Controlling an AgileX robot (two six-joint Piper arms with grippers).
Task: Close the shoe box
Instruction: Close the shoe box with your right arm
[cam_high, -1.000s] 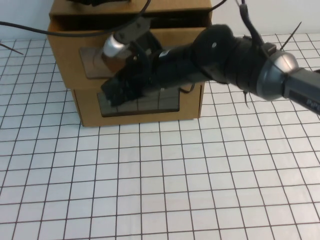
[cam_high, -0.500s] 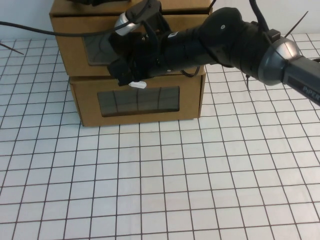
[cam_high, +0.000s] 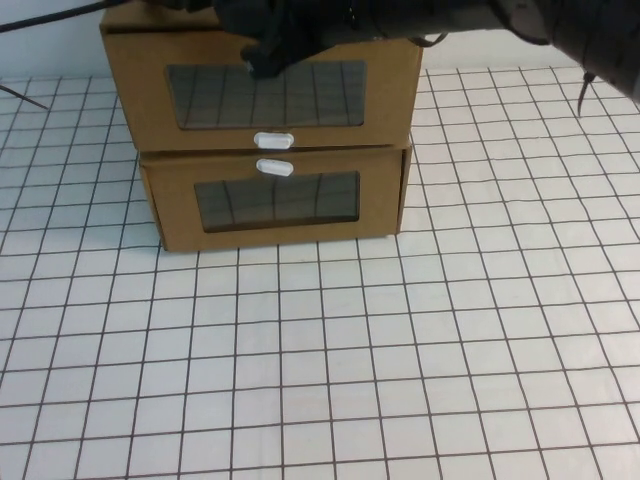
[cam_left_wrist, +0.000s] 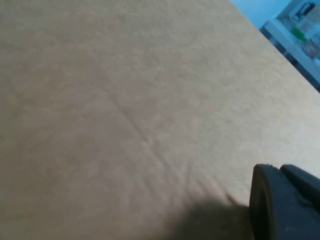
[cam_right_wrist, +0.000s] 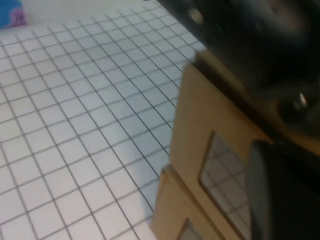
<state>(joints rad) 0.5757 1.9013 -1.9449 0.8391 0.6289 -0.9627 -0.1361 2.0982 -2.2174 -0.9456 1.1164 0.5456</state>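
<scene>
Table (cam_high: 400, 360) lies bare nearside. Shoe box (cam_high: 262, 92) sits shut atop lower box (cam_high: 275, 200), window facing nearside, long axis sideways. Right gripper (cam_high: 268, 40) over its top front edge, left gripper (cam_left_wrist: 282, 205) on its top; fingers untellable.

Shoe box (cam_high: 262, 90): brown cardboard, drawer type, stacked on top of a similar brown box (cam_high: 275, 205). Front panel flush with its shell, drawer pushed fully in. Clear rectangular window (cam_high: 266, 94) across the front; small white pull tab (cam_high: 273, 140) just beneath it.

My right gripper (cam_high: 262, 48) over its upper front edge; my left gripper (cam_left_wrist: 285, 202) on its top.
</scene>
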